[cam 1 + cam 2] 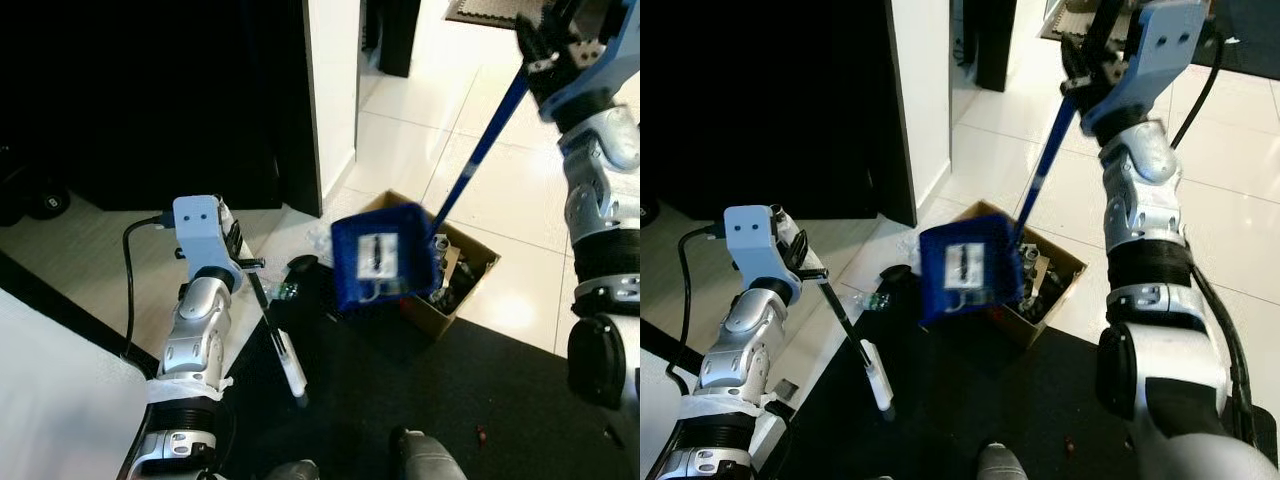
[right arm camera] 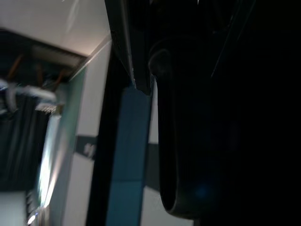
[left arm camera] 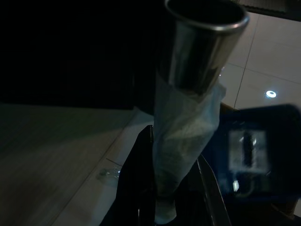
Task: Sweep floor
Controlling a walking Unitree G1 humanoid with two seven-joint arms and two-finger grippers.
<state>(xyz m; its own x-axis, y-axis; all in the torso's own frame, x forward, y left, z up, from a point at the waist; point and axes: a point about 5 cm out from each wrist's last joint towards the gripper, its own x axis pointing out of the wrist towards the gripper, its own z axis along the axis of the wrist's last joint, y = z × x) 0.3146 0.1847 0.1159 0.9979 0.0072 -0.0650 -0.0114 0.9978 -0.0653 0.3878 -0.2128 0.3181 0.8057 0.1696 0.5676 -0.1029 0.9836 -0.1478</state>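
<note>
Near left: left gripper (image 1: pixel 243 262) clamped on a thin broom handle (image 1: pixel 268 320), white-wrapped tip slanting down over the black mat (image 1: pixel 400 380). Far right: right gripper (image 1: pixel 1087 62) closed around the blue dustpan handle (image 1: pixel 1041 170); blue dustpan (image 1: pixel 383 257) hangs tilted above an open cardboard box (image 1: pixel 470 270) of clutter on white tile floor (image 1: pixel 500 190).

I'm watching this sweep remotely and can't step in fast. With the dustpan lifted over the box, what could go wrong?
The blue dustpan hangs tilted over the near edge of the cardboard box, so anything in it may spill onto the black mat. The right gripper holds only the long handle's top; the pan could swing. Litter by the wall remains unswept.
</note>
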